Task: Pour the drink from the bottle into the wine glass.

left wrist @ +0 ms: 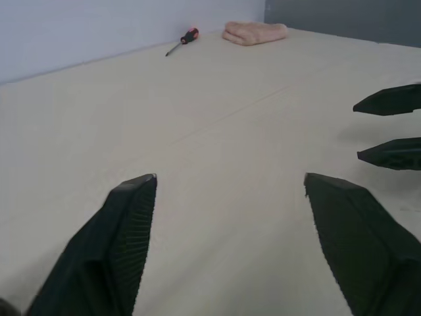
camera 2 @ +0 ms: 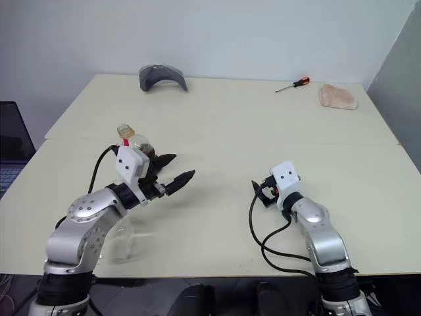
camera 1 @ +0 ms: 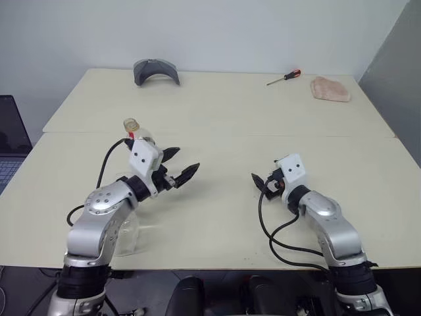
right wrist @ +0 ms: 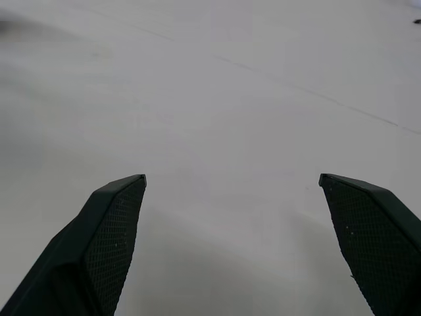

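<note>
Your left pincer (camera 1: pixel 179 166) is hanging spread wide above the table (camera 1: pixel 217 118), pinching nothing. The bottle (camera 2: pixel 133 141) is standing just behind its wrist, upright, partly hidden by the white housing, with a little of the dark drink (camera 2: pixel 148 151) showing in its body. The wine glass (camera 1: pixel 127 232) is sitting under your left forearm, close to the table's near edge, so room is tight there. Your right pincer (camera 1: pixel 262 182) is also spread and empty, well apart from the left, with bare tabletop lying open between them. Along the far edge are lying a grey curved object (camera 1: pixel 156 70), a screwdriver (camera 1: pixel 284 78) and a pink cloth (camera 1: pixel 330 89).
</note>
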